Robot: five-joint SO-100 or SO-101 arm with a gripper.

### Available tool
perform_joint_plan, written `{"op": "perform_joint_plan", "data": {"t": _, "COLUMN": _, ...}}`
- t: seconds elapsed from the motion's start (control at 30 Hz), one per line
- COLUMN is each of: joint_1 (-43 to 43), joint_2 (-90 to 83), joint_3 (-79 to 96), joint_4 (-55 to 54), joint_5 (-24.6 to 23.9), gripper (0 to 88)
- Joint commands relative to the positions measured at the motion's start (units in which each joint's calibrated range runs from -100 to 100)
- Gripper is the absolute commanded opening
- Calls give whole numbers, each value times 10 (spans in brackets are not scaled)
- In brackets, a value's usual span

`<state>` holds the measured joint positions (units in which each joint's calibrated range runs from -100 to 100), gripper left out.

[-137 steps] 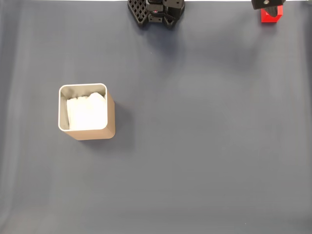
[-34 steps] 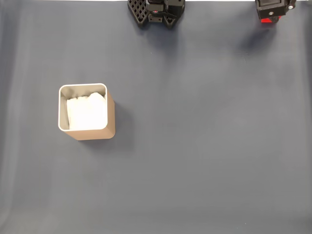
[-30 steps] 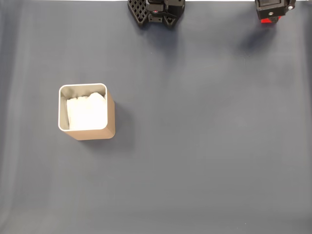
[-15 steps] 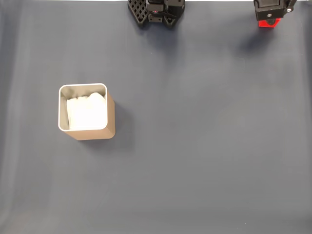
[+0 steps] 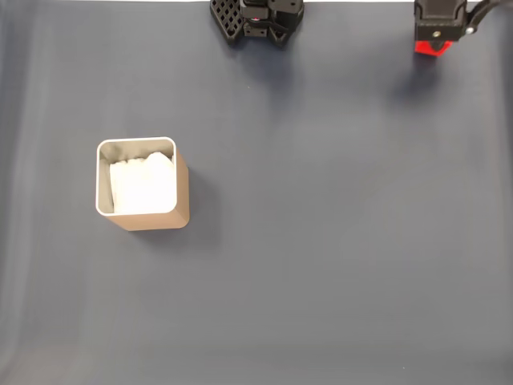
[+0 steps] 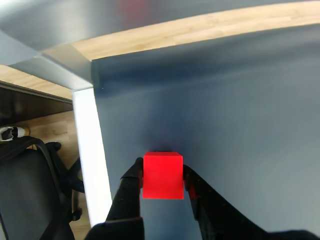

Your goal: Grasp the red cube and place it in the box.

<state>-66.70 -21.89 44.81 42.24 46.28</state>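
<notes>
End effector (image 6: 163, 186) shifted slightly left in fixed view, clamped on red cube (image 6: 162, 176); box (image 5: 183, 196) well apart, unmoved.

In the fixed view, a wide stretch of bare dark bench (image 5: 337, 241) is seen open from the centre out to 3, 5 and 7 o'clock, with nothing standing on it. The box (image 5: 143, 186) at about 9 o'clock is the lone upright obstacle there, its mouth open upward, while the arm's black base (image 5: 256, 18) blocks the 12 o'clock edge. In the wrist view, the bench edge (image 6: 92, 150) is met at 9 o'clock of the red cube (image 6: 162, 176), with a black chair (image 6: 30, 195) beyond it.
</notes>
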Motion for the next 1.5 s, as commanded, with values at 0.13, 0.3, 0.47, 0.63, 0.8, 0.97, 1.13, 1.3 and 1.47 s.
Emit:
{"op": "perform_joint_plan", "data": {"t": 0.13, "joint_1": 71, "joint_2": -65, "joint_3": -48, "joint_4": 63, "joint_5": 1, "gripper": 1}}
{"op": "perform_joint_plan", "data": {"t": 0.3, "joint_1": 116, "joint_2": -89, "joint_3": -82, "joint_4": 102, "joint_5": 0, "gripper": 1}}
{"op": "perform_joint_plan", "data": {"t": 0.47, "joint_1": 163, "joint_2": -101, "joint_3": -137, "joint_4": 161, "joint_5": 3, "gripper": 1}}
{"op": "perform_joint_plan", "data": {"t": 0.63, "joint_1": 219, "joint_2": -107, "joint_3": -186, "joint_4": 204, "joint_5": 14, "gripper": 1}}
{"op": "perform_joint_plan", "data": {"t": 0.8, "joint_1": 273, "joint_2": -104, "joint_3": -230, "joint_4": 244, "joint_5": 14, "gripper": 1}}
{"op": "perform_joint_plan", "data": {"t": 0.97, "joint_1": 327, "joint_2": -103, "joint_3": -267, "joint_4": 253, "joint_5": 17, "gripper": 1}}
{"op": "perform_joint_plan", "data": {"t": 1.13, "joint_1": 378, "joint_2": -107, "joint_3": -291, "joint_4": 256, "joint_5": 23, "gripper": 1}}
{"op": "perform_joint_plan", "data": {"t": 1.3, "joint_1": 430, "joint_2": -105, "joint_3": -330, "joint_4": 280, "joint_5": 22, "gripper": 1}}
{"op": "perform_joint_plan", "data": {"t": 1.47, "joint_1": 486, "joint_2": -115, "joint_3": -341, "joint_4": 288, "joint_5": 25, "gripper": 1}}
